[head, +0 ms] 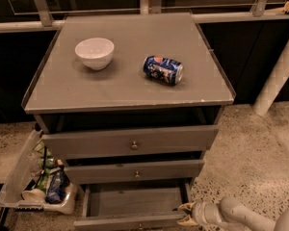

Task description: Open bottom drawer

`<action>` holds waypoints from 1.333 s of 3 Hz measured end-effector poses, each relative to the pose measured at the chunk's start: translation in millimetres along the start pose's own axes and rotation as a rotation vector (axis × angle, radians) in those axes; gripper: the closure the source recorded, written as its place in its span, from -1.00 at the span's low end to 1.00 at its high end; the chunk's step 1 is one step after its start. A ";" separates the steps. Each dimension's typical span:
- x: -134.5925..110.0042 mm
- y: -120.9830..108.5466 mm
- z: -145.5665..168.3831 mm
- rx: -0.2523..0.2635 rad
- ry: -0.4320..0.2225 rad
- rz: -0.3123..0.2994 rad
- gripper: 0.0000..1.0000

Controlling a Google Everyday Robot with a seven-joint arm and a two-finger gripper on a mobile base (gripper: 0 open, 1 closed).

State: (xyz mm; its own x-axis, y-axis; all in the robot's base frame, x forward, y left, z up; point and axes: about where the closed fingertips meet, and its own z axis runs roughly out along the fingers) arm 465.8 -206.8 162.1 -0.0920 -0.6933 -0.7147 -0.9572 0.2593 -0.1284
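The bottom drawer (135, 202) of the grey cabinet stands pulled out, and its shallow grey tray shows from above. Its slim front (130, 221) lies at the picture's lower edge, with the knob cut off there. The gripper (185, 214) is low at the right, its fingertips against the right end of that drawer front. The arm (241, 216) runs in from the bottom right corner. The mid-sized drawer front (134, 171) and the tallest drawer front (131, 141) above it sit slightly out as well.
A white bowl (94, 53) and a blue can (163, 70) on its side rest on the cabinet top (130, 85). A clear plastic bin (36, 182) with packets stands on the floor at the left. A white post (278, 71) leans at the right.
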 end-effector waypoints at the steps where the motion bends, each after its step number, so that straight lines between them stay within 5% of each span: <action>1: 0.0 0.0 0.0 0.000 0.000 0.000 0.65; 3: 0.0 0.1 0.1 0.000 0.000 0.000 -0.30; 4: 4.1 11.5 -1.4 -0.018 -0.018 -0.004 -0.26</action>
State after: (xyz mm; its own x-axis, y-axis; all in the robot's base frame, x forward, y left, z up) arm 454.0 -207.6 158.6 -0.0834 -0.6821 -0.7265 -0.9623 0.2445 -0.1191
